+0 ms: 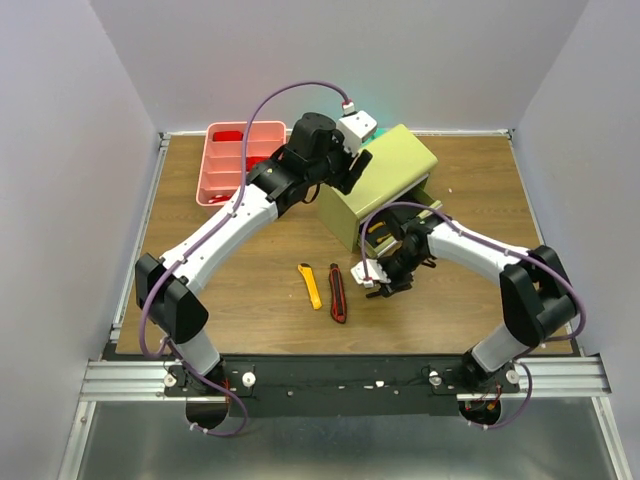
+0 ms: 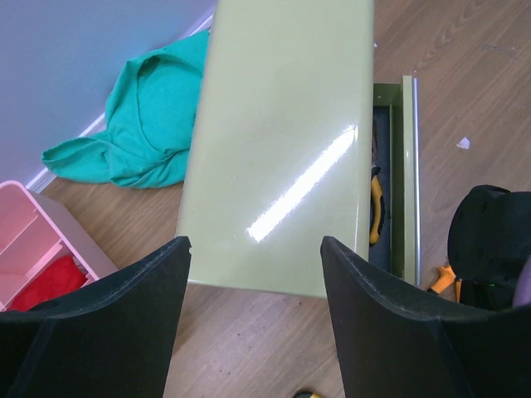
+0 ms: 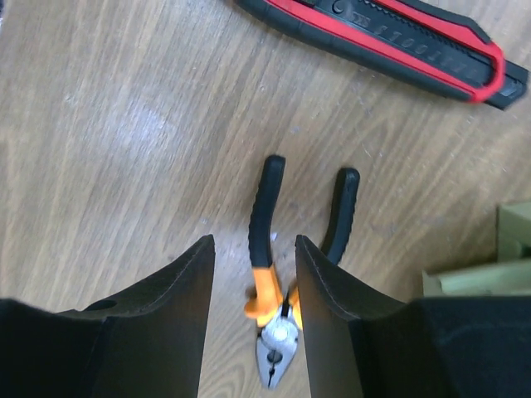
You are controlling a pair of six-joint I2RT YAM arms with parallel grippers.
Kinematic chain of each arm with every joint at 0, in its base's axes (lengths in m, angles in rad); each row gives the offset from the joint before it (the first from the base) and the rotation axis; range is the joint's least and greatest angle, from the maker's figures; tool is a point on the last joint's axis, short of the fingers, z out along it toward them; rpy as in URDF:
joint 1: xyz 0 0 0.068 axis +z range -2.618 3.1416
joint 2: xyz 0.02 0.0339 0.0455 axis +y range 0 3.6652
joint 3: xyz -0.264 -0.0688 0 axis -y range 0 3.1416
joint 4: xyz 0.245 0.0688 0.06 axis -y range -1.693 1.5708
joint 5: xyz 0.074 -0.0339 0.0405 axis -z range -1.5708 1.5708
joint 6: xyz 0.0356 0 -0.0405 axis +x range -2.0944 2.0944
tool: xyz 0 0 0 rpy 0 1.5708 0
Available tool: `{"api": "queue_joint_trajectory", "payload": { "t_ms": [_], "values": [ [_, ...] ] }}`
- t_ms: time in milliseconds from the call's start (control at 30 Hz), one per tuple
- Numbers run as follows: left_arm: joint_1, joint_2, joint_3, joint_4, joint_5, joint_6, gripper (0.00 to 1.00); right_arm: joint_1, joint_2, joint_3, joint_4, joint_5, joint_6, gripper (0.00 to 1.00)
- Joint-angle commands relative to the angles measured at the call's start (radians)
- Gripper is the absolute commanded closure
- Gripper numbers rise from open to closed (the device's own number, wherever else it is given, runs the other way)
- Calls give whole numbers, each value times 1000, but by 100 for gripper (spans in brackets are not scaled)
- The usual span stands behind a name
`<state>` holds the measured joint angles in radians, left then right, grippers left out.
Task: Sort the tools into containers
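right gripper (image 3: 254, 240) is part open, straddling the orange-and-black pliers (image 3: 267, 286) near the hinge. There's a gap on one side, so it doesn't look clamped. The pliers sit on the wood and aren't lifted. Risk: a pinch that close to the pivot could let the handles swing or the head slip out. The olive chest (image 1: 400, 160) has its drawer (image 2: 397, 166) open just beside, so a swing could clip the front. red-black utility knife (image 3: 390, 41) is near the handle tips, yellow utility knife (image 1: 311, 285) beyond it. left gripper (image 2: 253, 245) is part open and empty over the chest top; descending would hit the lid. Open room is on the table (image 1: 230, 290) near-left, with the pink tray (image 1: 240, 160) far-left.
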<state>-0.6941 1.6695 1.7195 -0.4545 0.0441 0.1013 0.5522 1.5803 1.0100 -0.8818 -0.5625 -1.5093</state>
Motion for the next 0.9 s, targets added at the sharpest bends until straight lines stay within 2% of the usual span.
{"api": "queue_joint_trajectory", "payload": {
  "t_ms": [0,167,300,400,433,533,667,767,867],
  "values": [
    [-2,-66,-35,8,-36,32,25,34,64,-24,70,44,15,51],
    [4,-80,-47,7,-67,46,25,40,130,-24,92,120,18,55],
    [10,-73,-43,11,-62,44,24,41,138,-45,115,167,17,64],
    [11,-59,-28,13,-56,38,24,45,118,-41,92,151,23,78],
    [11,-50,-21,11,-55,37,24,46,103,-34,80,144,24,91],
    [11,-36,0,10,-53,32,24,48,6,22,-28,102,47,99],
    [16,-25,9,11,-47,29,24,48,-140,117,-253,78,38,99],
    [18,-14,14,11,-44,23,24,48,-186,196,-371,145,14,99],
    [21,-2,25,14,-46,12,24,41,-194,263,-413,211,1,99]
  ]
}}
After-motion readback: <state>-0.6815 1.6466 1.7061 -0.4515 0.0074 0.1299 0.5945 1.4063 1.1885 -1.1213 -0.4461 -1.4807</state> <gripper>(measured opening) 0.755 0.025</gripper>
